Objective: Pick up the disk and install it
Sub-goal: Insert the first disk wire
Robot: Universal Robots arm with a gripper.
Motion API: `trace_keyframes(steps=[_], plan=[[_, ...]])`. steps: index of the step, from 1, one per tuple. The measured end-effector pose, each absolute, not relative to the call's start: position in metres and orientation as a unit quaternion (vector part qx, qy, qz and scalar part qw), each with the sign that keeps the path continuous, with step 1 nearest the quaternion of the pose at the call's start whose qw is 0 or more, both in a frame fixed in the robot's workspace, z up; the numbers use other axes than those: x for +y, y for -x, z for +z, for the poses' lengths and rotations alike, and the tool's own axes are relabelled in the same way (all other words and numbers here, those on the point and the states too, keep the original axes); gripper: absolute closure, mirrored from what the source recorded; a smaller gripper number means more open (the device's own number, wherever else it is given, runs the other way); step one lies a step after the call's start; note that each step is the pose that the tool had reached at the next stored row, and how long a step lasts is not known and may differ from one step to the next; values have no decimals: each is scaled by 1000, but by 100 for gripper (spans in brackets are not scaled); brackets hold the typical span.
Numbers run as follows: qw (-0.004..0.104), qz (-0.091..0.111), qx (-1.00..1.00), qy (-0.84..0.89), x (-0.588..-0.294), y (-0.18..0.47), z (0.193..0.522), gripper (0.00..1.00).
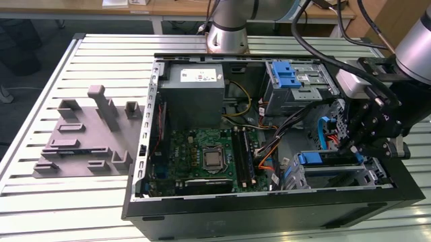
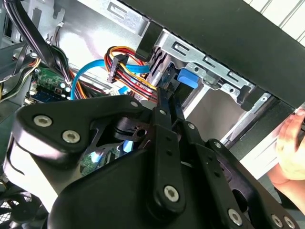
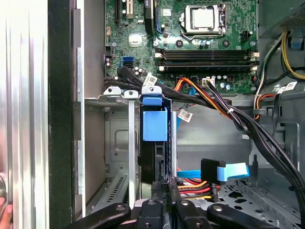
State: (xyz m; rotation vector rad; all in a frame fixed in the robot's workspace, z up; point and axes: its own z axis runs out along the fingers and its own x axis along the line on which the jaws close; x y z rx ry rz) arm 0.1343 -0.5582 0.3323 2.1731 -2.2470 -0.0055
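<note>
In the first wrist view, the disk stands on its thin edge inside the metal cage. The cage is my marker for where things are. The disk sits in one of the cage's slots, with bare metal ribs of the cage just beside it. I think it stands this way because the slot is narrow, so the disk can go in edge first and no other way. Its blue frame faces the open side of the cage, and I think that part is there for grabbing.

The gripper is at the mouth of the cage. Its two thin fingers are close together, and their tips are right at the end of the disk. I cannot tell if they are pinching the disk or pushing on it, or if a thin bit of the frame is caught between them.

A blue flat cable and some red and yellow wires hang loose just beside the cage.

In the exterior view, the cage is in the corner of the open computer case, and the gripper hangs over it. The green board lies well apart from the cage.

In the second wrist view, a person's hand rests outside the case wall, near the cage.
</note>
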Motion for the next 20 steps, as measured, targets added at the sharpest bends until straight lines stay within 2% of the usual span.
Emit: trace_keyframes(steps=[20], plan=[[7, -2, -719, -695, -558, -134, 334, 83]])
